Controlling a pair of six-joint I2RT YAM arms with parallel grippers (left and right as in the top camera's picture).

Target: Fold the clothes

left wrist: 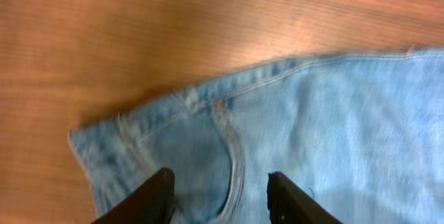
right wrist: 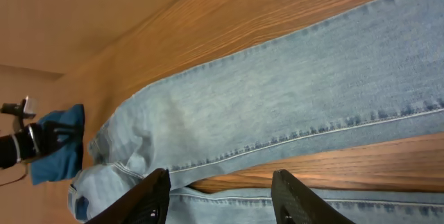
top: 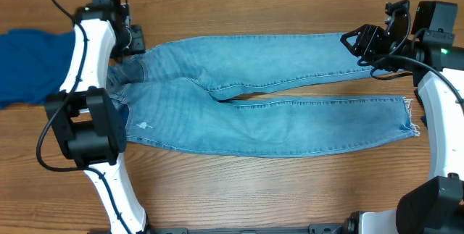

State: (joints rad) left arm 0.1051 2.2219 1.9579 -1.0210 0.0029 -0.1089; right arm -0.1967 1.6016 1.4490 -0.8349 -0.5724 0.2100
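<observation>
The jeans [top: 268, 111] are laid flat on the worktop [top: 239, 190], with the waist at the left and both legs stretched out to the right. A blue cloth [top: 25, 64] is seen at the far left, near the waist. The left gripper [top: 133, 40] is held over the top corner of the waist. Its jaws are apart, and nothing is pinched between them. The right gripper [top: 361, 43] is held at the end of the upper leg. Its jaws are apart too, and nothing is held.

A few things could go wrong. If only the top layer is pinched at the waist, the jeans could be pulled open instead of folded. If one end is lifted before the other, the leg could be dragged crooked and a messy fold made. The blue cloth could be caught by the left arm [top: 87, 53], because it is so near.

Part of the waist is hidden under the left arm in the overhead view. The end of the upper leg is covered by the right gripper, but it is not touched. The left wrist view is blurred. The blue cloth is cut off by the picture's edge.
</observation>
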